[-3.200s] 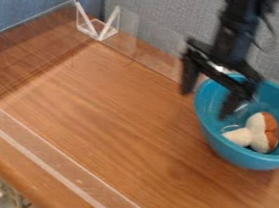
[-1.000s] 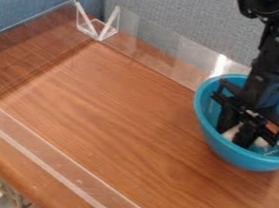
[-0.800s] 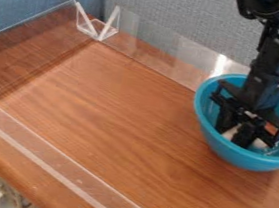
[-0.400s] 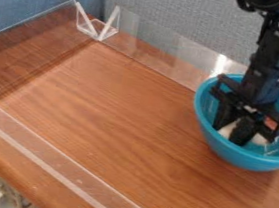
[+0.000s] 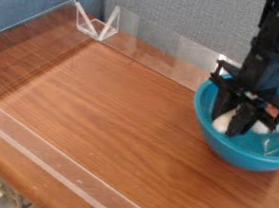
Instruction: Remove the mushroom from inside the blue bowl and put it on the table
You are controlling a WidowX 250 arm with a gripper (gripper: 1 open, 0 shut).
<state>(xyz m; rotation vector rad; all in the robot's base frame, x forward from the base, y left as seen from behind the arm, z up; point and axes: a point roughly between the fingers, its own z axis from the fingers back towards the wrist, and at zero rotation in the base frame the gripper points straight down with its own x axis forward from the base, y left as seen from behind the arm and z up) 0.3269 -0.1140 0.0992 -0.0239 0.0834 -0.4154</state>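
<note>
The blue bowl [image 5: 277, 155] sits at the right side of the table [image 5: 114, 112]. My gripper [image 5: 241, 125] hangs straight down over the middle of the bowl, its black fingers below the rim. It is shut on the mushroom [image 5: 225, 122], whose white stem shows pale on either side of the fingers. The orange-brown cap is partly hidden behind the fingers. The mushroom is lifted off the bowl's bottom.
Low clear acrylic walls [image 5: 38, 154] edge the tabletop, with a clear bracket [image 5: 97, 22] at the back left corner. A grey partition [image 5: 172, 10] stands behind. Bare wood stretches left of the bowl.
The gripper, which was down inside the bowl, has risen a little with the mushroom held between its fingers. The bowl has stayed in place.
</note>
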